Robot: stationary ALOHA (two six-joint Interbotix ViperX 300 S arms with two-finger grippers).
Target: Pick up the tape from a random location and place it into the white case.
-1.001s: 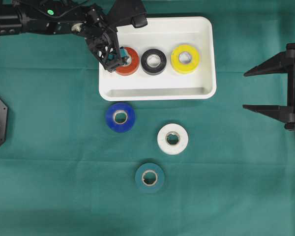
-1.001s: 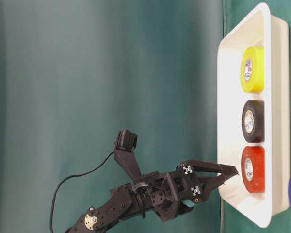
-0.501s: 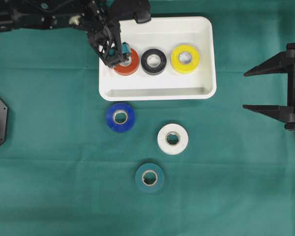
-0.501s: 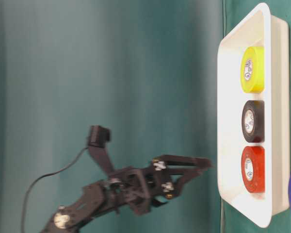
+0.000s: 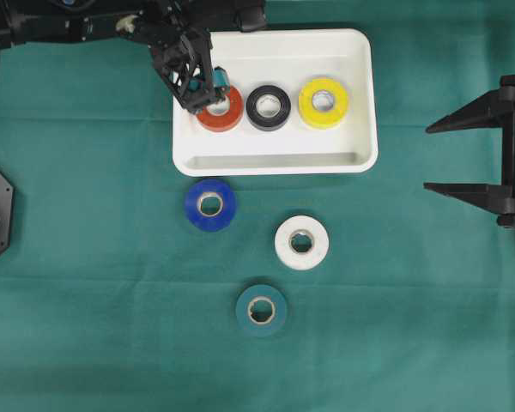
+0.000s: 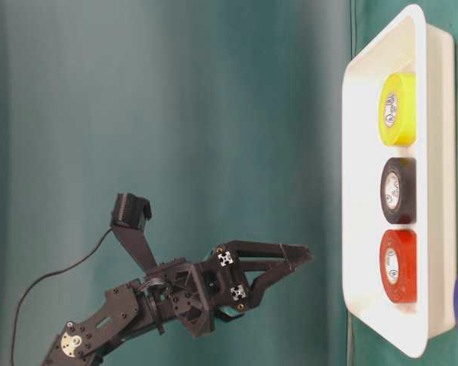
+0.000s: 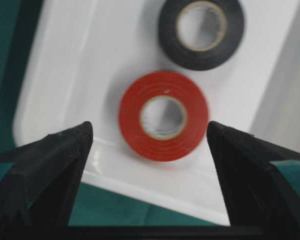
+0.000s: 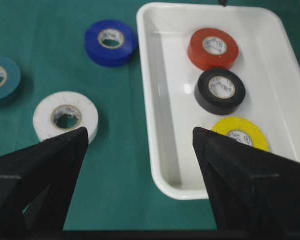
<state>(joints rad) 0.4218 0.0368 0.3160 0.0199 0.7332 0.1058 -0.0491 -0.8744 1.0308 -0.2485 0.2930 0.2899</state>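
The left gripper (image 6: 290,263) hangs above the red tape (image 5: 221,108) with fingers spread and empty, apparently having set it down. The right gripper (image 5: 468,156) waits aside, spread too. The white case (image 5: 360,103) holds three rolls: red, black (image 5: 269,107), yellow (image 5: 323,102). Three lie on the cloth (image 5: 86,257): blue (image 5: 210,204), white (image 5: 301,242), teal (image 5: 261,310).

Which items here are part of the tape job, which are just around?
Job:
white case
red tape, black tape, yellow tape, all in the case
blue tape, white tape, teal tape, on the cloth
left claw, open

Around:
green cloth
right claw, open
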